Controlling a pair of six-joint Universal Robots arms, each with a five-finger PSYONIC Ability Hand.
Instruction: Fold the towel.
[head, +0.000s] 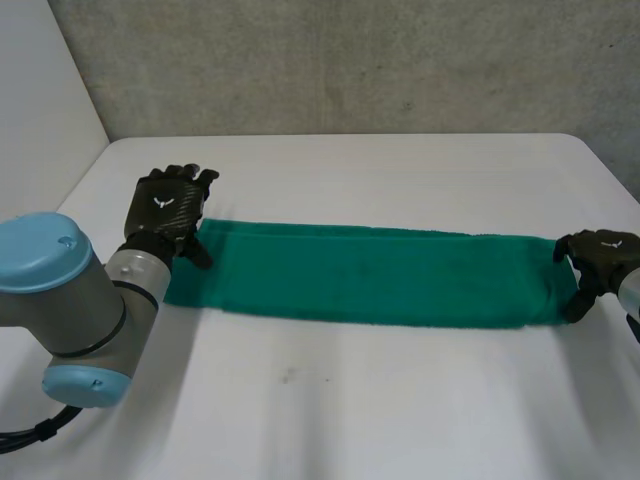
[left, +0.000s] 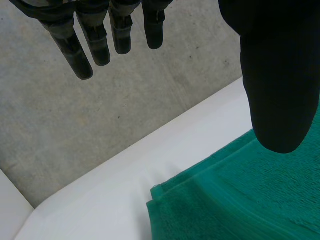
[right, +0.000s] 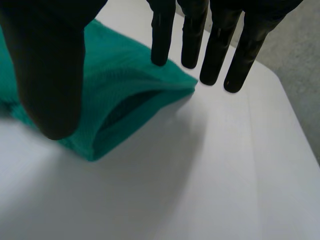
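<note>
White table (head: 400, 170), smooth and matte, with the green towel (head: 370, 278) laid out on it as one long narrow strip. It's fluffy terry, and the ends show doubled layers, so it looks folded lengthwise already. The left hand (head: 165, 210) sits over the towel's left end and the right hand (head: 600, 258) at its right end. Both have straight, spread fingers and grip nothing. My guess is they're lined up to grab the short ends.

held the left hand (head: 168, 208) out, fingers (left: 95, 40) straight, thumb spread wide. posed the right hand (head: 600, 258) alike, fingers (right: 216, 47) straight and thumb apart.
</note>
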